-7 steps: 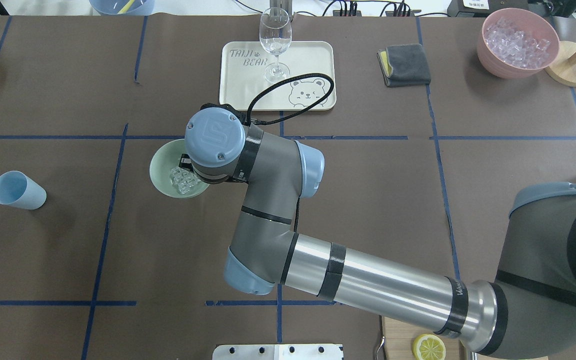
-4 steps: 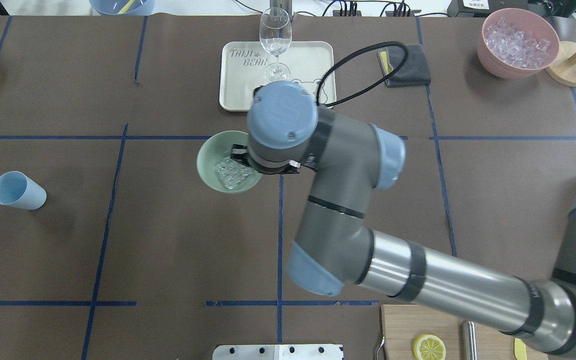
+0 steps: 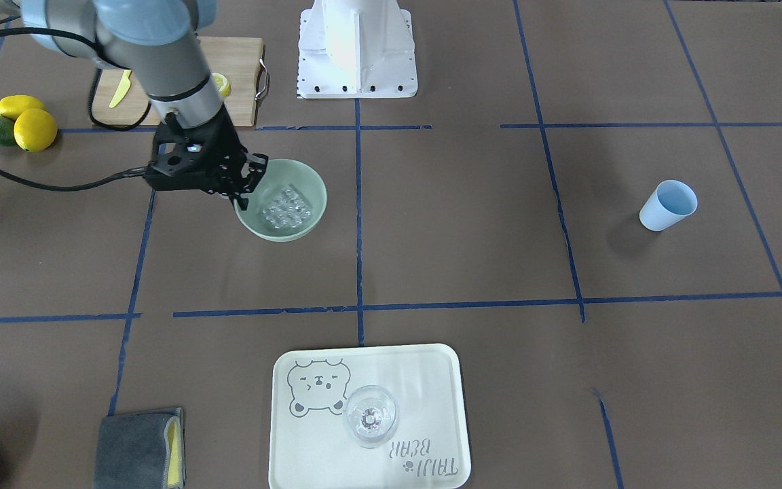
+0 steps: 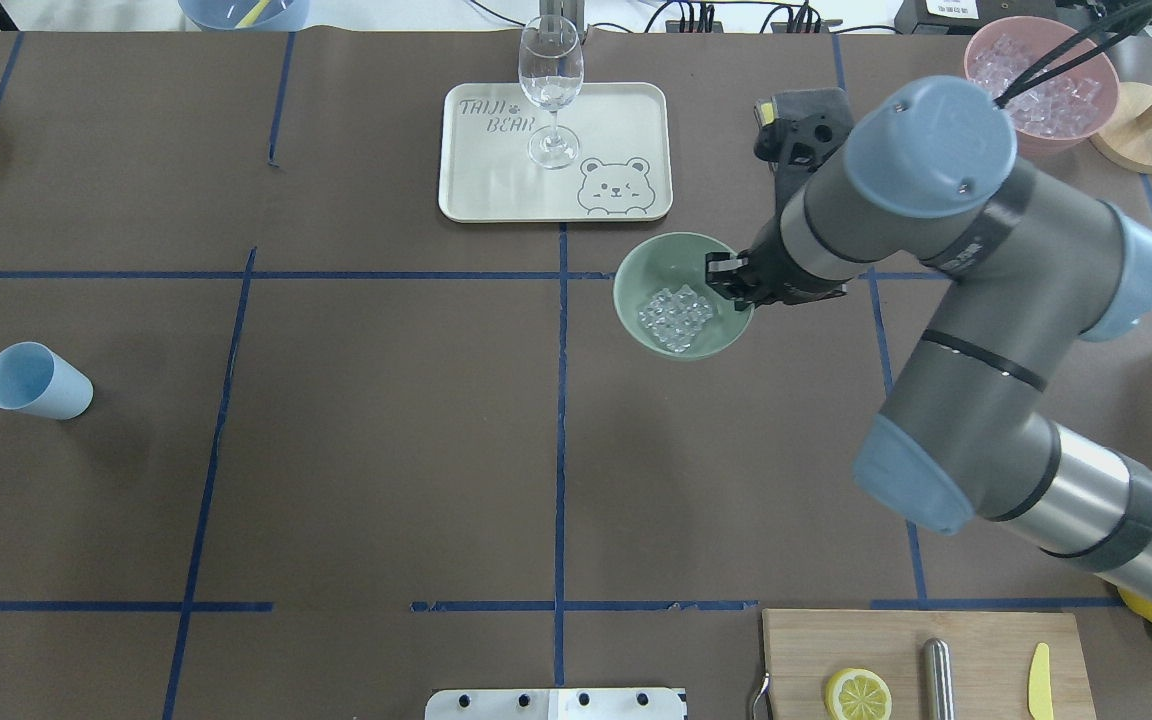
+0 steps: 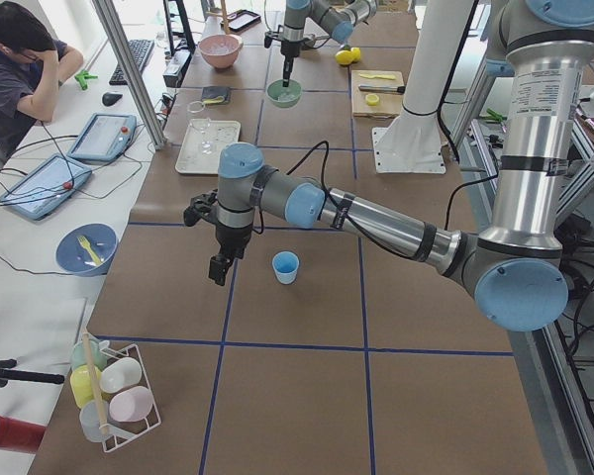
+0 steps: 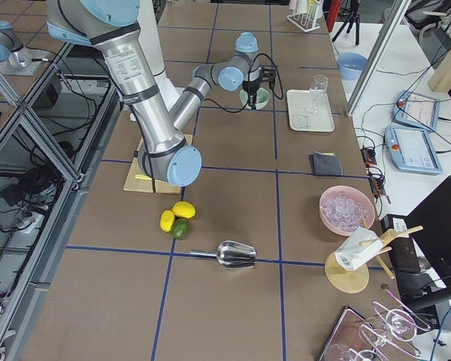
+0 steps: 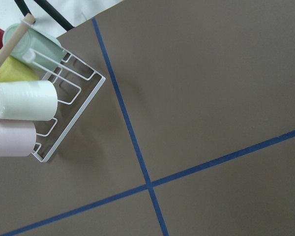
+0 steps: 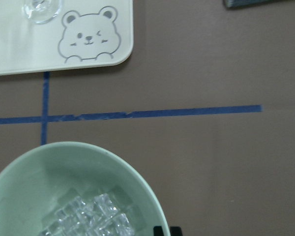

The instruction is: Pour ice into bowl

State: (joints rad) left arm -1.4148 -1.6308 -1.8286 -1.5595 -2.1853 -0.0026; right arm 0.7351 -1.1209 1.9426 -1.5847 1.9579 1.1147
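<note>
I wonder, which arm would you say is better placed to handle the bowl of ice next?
Right. The right claw grips the rim of the bowl, which has the ice inside. The left claw hangs far off, beside the cup.

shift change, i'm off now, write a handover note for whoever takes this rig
Right gripper: shut on the bowl's rim.
Left gripper: hangs over bare table near the light blue cup; open or shut cannot be told.
Ice: a heap inside the bowl, near the tray's corner.
Done: ice is in the bowl.
Left: probably release the rim and withdraw; whether the bowl rests on the table is unclear.
</note>
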